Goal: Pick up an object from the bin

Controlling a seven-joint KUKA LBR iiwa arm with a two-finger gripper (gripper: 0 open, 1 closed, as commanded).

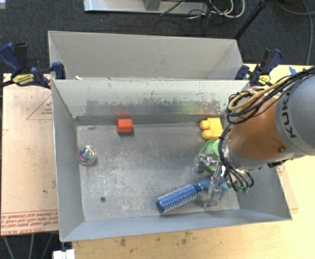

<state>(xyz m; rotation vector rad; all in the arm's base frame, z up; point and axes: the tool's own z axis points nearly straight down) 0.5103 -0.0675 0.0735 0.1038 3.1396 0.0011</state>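
Blue brush (176, 197) lies front-right, handle just beside the parted fingers (213, 195).

A small blue brush (177, 197) lies flat on the floor of the grey metal bin (146, 163), close to the front wall and right of the middle. Its rounded, bristled head points to the lower left. The slimmer, lighter blue handle runs up to the right, setting the brush at a slight slant to that wall.

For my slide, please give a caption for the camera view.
Robot pincer by the handle of a blue brush in a grey bin; orange block and shiny ball lie apart.
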